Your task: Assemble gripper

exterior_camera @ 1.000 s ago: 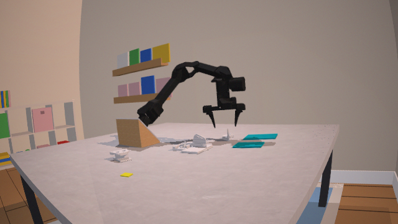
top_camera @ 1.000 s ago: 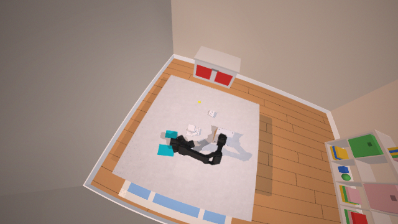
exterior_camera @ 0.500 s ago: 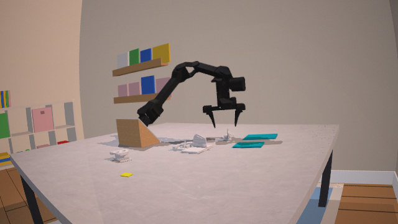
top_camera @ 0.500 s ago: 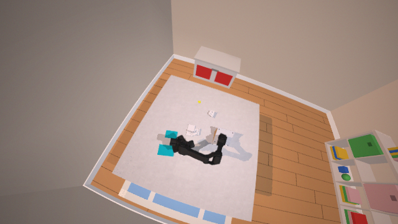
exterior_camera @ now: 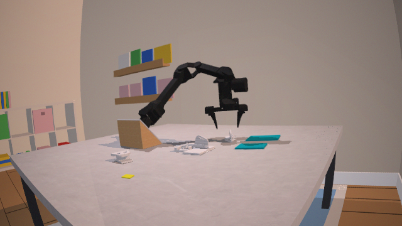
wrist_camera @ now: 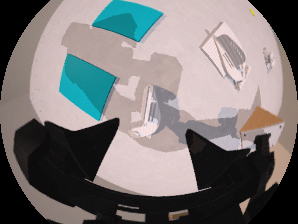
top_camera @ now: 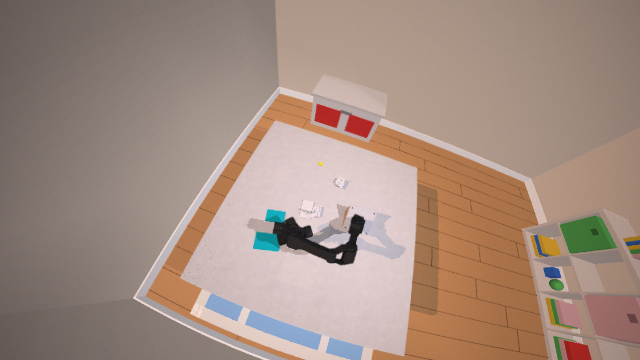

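Observation:
My gripper (exterior_camera: 227, 127) (wrist_camera: 153, 125) is open and empty, pointing down above a loose white jaw (exterior_camera: 230, 137) (wrist_camera: 150, 112). This jaw rests on the table beneath the fingertips, not touched; the arm hides it in the top view. A white flat-plated assembly (top_camera: 307, 205) (exterior_camera: 196, 152) (wrist_camera: 212, 48) lies farther along the table, with a ribbed jaw-shaped piece (exterior_camera: 201, 142) (wrist_camera: 230, 50) on or against it. I cannot tell whether that jaw sits on a pin. A smaller white part (top_camera: 340, 182) (exterior_camera: 121, 155) (wrist_camera: 268, 59) stands apart; which part it is, I cannot tell.
Two teal pads (top_camera: 275, 215) (top_camera: 266, 241) (exterior_camera: 263, 138) (exterior_camera: 251, 146) (wrist_camera: 131, 20) (wrist_camera: 86, 85) lie beside the gripper. A wooden wedge block (exterior_camera: 130, 134) (wrist_camera: 261, 120) stands near the arm's base. A small yellow square (top_camera: 320, 163) (exterior_camera: 127, 176) lies beyond the small white part.

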You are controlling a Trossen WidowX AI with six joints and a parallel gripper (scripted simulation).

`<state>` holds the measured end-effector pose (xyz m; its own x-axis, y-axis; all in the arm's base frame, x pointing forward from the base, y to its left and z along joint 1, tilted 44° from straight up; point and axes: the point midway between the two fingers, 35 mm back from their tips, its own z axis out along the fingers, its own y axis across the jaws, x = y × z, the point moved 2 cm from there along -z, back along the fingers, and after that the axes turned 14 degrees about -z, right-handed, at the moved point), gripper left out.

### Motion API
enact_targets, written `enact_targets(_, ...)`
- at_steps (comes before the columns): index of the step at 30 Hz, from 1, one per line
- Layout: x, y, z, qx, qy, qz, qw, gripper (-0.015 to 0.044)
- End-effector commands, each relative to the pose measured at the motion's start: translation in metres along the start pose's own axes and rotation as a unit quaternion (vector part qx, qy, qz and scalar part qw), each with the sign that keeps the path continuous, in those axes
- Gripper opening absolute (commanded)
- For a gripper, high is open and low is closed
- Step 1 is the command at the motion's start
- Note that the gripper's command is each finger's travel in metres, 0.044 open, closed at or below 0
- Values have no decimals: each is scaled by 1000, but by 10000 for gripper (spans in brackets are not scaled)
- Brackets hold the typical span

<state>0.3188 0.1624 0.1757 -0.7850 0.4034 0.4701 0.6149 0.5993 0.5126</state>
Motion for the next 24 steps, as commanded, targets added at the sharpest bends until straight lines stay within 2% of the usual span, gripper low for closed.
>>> enact_targets(1,0,1,0,-2,0,1,1000,440)
enact_targets(24,-1,0,6,0,0,0,1000,440)
